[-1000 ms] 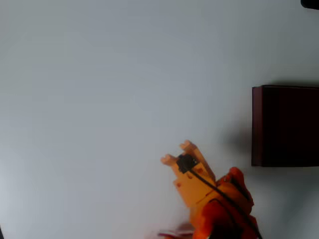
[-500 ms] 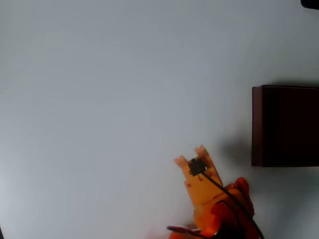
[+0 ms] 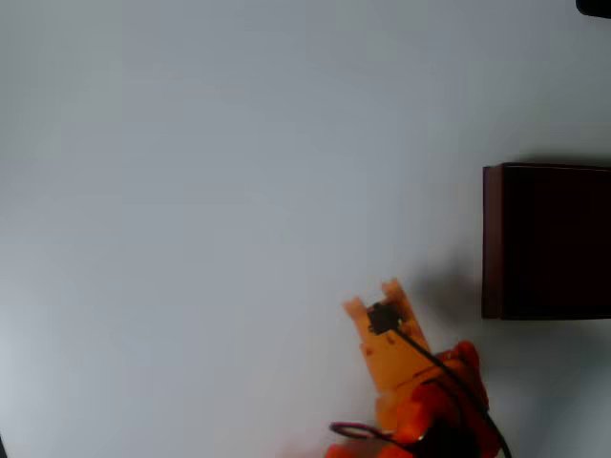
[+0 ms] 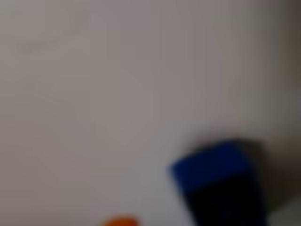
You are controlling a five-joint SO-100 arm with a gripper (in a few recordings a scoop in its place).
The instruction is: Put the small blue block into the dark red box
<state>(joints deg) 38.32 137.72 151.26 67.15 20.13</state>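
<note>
In the overhead view the orange end effector sits low and right of centre, its two fingertips pointing toward the far side of the pale worktop. A narrow gap separates the tips; whether they clamp anything cannot be told from this view. A black cable runs from the end effector back along the orange arm toward the near edge.

The dark red box stands on the worktop at the right edge of the overhead view, cut off by the frame, with its dark interior facing up. It lies to the right of the end effector and slightly farther away, apart from it.

The wrist view is heavily blurred. The small blue block appears at lower right, tilted, its upper face bright blue and its lower part in dark shadow, against the pale worktop. An orange part of the end effector shows at the bottom edge, left of the block.
</note>
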